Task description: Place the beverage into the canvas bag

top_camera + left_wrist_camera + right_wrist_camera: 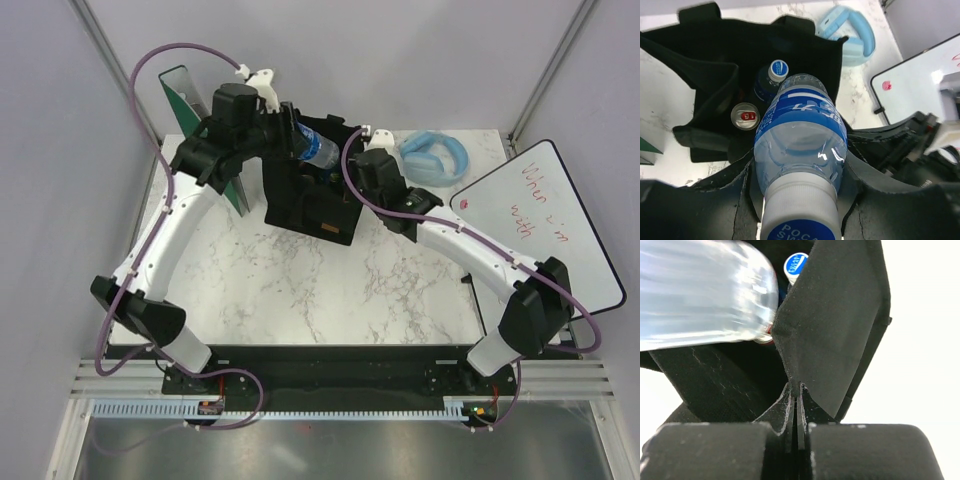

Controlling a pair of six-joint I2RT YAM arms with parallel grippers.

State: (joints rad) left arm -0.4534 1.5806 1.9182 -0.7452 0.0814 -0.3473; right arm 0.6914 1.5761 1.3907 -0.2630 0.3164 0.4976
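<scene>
Clear beverage btl (800,145), blue label, white cap, clamped in L gripper (801,192) over mouth of black canvas bag (705,55), R gripper (796,436) pinching bag rim, can (745,116) & 2nd btl (771,80) inside.

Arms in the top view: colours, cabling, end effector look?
Both are alike. The left arm and right arm have white links with black joint housings, and a lilac cable loops outside each. The left end effector and right end effector are matte black with blocky fingers.
</scene>
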